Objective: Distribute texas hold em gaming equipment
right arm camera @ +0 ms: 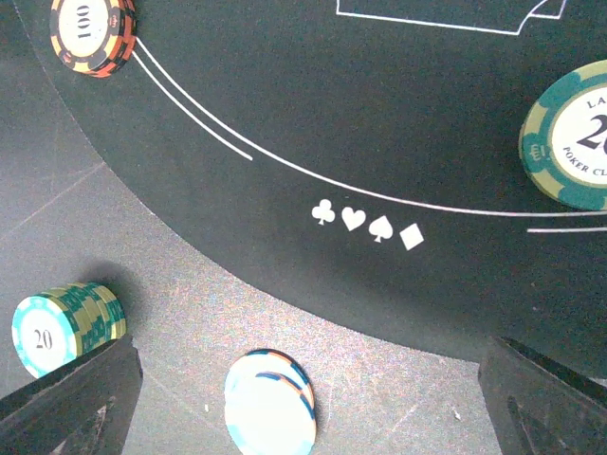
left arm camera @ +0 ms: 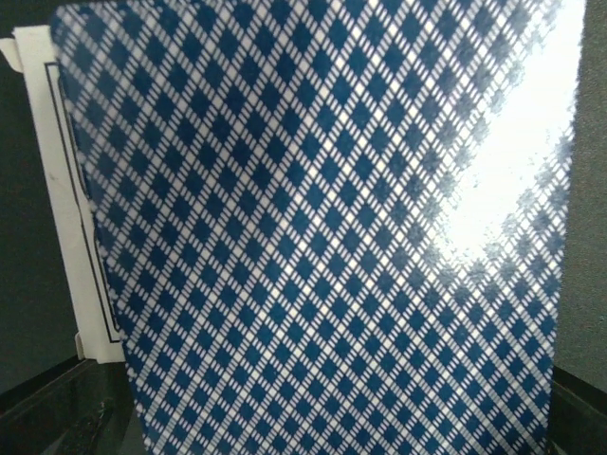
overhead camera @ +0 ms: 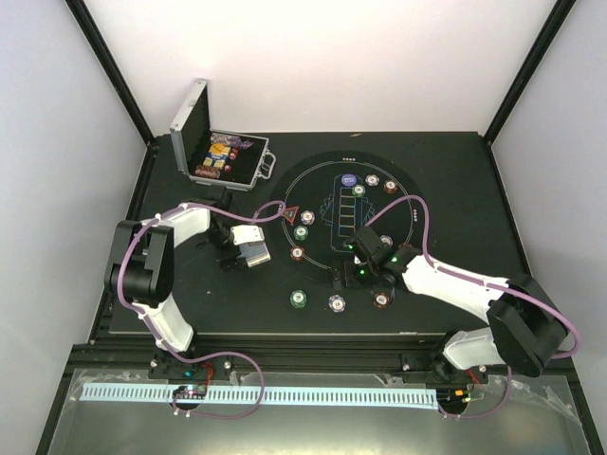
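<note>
My left gripper [overhead camera: 245, 248] is shut on a deck of playing cards [overhead camera: 254, 243] left of the round black mat [overhead camera: 322, 275]. In the left wrist view the blue diamond card back [left arm camera: 322, 237] fills the frame and hides all but the fingertips; a white card edge [left arm camera: 57, 190] shows at the left. My right gripper [overhead camera: 358, 273] is open over the mat's near edge. In its wrist view the fingers stand wide apart around the gap [right arm camera: 308, 389], above a blue-white chip stack [right arm camera: 270, 403]. A green stack [right arm camera: 66, 322], a red chip [right arm camera: 90, 33] and a green chip [right arm camera: 569, 133] lie nearby.
The open silver case [overhead camera: 204, 142] stands at the back left. Chip stacks ring the mat, among them green [overhead camera: 300, 300], blue-white [overhead camera: 337, 303] and dark red [overhead camera: 381, 300]. A red triangular marker [overhead camera: 290, 212] lies at the mat's left edge. Printed card boxes lie mid-mat.
</note>
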Controlling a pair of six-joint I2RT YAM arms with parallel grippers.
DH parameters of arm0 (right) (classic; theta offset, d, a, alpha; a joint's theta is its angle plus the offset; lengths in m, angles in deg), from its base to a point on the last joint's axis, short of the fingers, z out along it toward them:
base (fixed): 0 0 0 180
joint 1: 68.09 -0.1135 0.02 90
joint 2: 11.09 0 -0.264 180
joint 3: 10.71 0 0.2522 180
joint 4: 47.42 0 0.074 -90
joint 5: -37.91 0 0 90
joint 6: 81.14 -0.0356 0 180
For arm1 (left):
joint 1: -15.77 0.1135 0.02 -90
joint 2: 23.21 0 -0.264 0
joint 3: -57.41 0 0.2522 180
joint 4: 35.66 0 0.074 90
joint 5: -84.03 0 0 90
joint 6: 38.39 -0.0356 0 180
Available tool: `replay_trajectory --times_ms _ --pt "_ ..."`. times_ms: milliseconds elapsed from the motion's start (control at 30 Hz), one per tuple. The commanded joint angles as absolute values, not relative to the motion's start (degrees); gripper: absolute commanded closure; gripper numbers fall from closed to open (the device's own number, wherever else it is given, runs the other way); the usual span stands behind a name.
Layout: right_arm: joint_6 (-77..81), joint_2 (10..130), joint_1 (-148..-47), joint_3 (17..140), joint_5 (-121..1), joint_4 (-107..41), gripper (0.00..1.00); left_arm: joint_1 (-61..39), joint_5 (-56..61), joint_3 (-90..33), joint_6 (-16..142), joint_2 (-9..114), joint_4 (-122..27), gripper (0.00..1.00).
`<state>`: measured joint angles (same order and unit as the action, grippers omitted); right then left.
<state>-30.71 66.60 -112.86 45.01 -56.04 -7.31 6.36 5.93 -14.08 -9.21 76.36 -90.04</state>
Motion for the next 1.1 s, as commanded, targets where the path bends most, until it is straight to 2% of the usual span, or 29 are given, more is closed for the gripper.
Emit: replay_trajectory --times_ms 0,200,500,633,800,867,1000,1033,1067 --pt "-31.39 66.06 -113.44 45.46 -55.30 -7.17 0.00 6.01 5.44 -14.18 -8.95 77.42 -89.23 0.01" --pt "-31.39 66.42 -113.36 45.50 -55.10 -7.22 0.00 6.03 4.87 -13.92 -8.68 77.78 -88.42 0.03" --pt "-31.61 66.00 -113.39 45.07 -54.89 -7.51 0.00 6.02 4.10 -13.64 -9.33 77.67 -88.67 0.19" --pt "-31.70 65.99 -113.38 45.07 -55.10 -7.72 0.01 6.01 3.96 -12.92 -10.14 77.07 -88.63 0.20" --pt "-31.95 65.82 -113.40 44.78 -55.18 -7.78 0.01 6.02 3.39 -12.77 -10.62 77.08 -88.34 0.34" --pt "-31.97 65.81 -113.42 44.67 -55.21 -7.90 0.02 6.02 3.33 -12.73 -10.74 77.09 -88.55 0.36" --pt "-32.05 65.81 -113.40 44.63 -55.44 -8.00 0.02 6.02 3.67 -12.14 -11.21 76.83 -88.47 0.35" --pt "-32.05 65.81 -113.43 44.63 -55.43 -8.00 0.02 6.02 3.70 -12.04 -11.23 76.69 -88.37 0.28" --pt "-32.09 65.81 -113.48 44.63 -55.43 -8.00 0.03 6.02 3.70 -11.88 -11.22 76.53 -88.25 0.15"
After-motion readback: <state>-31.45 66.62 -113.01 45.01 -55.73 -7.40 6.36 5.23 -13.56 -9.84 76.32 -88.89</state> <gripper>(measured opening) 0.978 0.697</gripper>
